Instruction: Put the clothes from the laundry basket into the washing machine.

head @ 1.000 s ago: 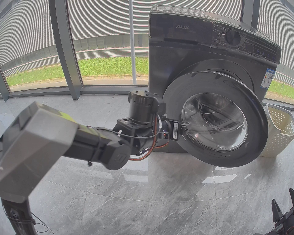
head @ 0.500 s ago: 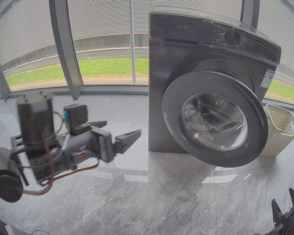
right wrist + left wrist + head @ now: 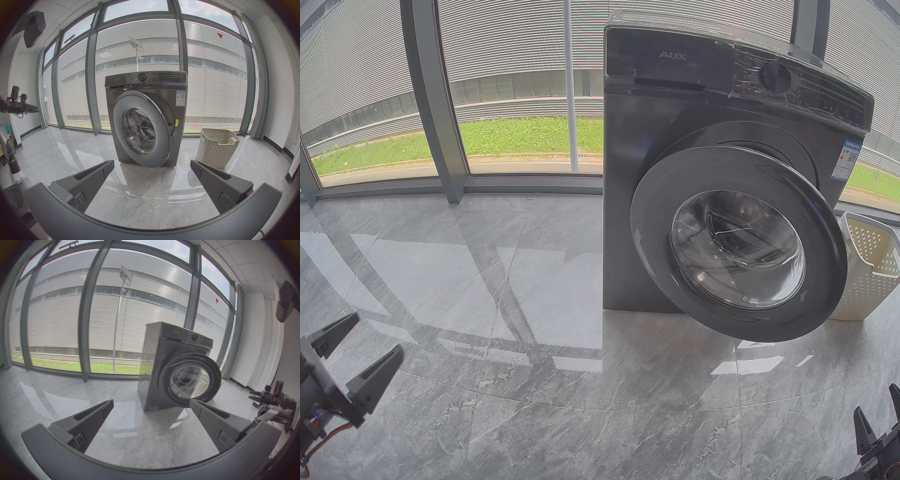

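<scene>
Two grippers, both w/ fingers spread wide, holding nothing. Left gripper point(image 3: 378, 333) hangs low over the floor point(image 3: 550, 387), well apart from the washer point(image 3: 675, 125). Right gripper point(image 3: 876, 400) sits low too, pointing at the washer's open door point(image 3: 650, 250). Basket point(image 3: 872, 269) stands just beside the washer, on the robot's right. Can't see the clothes inside from here. They're prob. soft, light and floppy, so pinch a big bunch from the top. Loose bits may hang down and catch on the basket.
</scene>
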{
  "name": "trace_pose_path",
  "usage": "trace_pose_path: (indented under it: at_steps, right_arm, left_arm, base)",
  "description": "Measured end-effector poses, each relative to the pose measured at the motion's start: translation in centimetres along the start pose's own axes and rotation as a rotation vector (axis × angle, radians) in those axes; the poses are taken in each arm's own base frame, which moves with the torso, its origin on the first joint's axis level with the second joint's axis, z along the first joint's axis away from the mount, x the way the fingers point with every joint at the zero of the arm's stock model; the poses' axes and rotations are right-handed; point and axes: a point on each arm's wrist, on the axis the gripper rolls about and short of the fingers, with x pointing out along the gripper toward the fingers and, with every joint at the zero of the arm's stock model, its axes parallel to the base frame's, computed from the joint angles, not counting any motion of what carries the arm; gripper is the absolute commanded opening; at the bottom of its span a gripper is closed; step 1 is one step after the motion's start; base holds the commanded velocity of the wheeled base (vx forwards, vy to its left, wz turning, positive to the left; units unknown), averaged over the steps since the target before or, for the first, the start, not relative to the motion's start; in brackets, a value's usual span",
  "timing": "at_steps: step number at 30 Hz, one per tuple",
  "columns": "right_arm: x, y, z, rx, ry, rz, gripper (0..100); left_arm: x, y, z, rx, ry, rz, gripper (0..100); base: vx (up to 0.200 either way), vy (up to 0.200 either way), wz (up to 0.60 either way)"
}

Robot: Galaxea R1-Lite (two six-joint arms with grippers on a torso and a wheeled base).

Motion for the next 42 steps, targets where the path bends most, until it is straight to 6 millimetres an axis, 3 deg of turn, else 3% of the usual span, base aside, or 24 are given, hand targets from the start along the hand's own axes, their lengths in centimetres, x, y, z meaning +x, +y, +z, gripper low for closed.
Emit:
trace_pose_path:
  at_steps: [4,9,15,20,28,35,42]
  right_arm:
    - [0.0,0.0,0.1,0.002,-0.013,0.003,100]
    - [-0.3,0.0,1.5,0.023,-0.091,0.027,100]
    - [-0.9,0.2,5.0,0.108,-0.153,0.178,100]
    - [0.6,0.4,7.7,0.182,-0.086,0.293,100]
    - [6.4,1.0,11.0,0.212,0.042,0.397,100]
    - [12.8,2.0,12.2,0.176,0.156,0.434,100]
    - [17.6,2.5,12.6,0.155,0.180,0.370,100]
  left_arm:
    - [-3.5,0.7,-2.2,0.024,-0.033,0.090,100]
    - [-6.3,0.7,-5.1,0.047,-0.079,0.151,100]
    - [-7.4,0.6,-7.7,0.054,-0.079,0.179,100]
    - [-7.7,0.5,-9.3,0.058,-0.034,0.238,100]
    - [-8.2,0.3,-10.6,0.076,-0.009,0.288,100]
    - [-8.4,0.1,-11.1,0.100,-0.007,0.276,100]
    - [-8.4,0.0,-11.3,0.108,-0.003,0.271,100]
  base:
    - [0.000,0.000,0.00]
    - [0.000,0.000,0.00]
    - [0.000,0.000,0.00]
    - [0.000,0.000,0.00]
    - [0.000,0.000,0.00]
    - [0.000,0.000,0.00]
    - [0.000,-0.057,0.00]
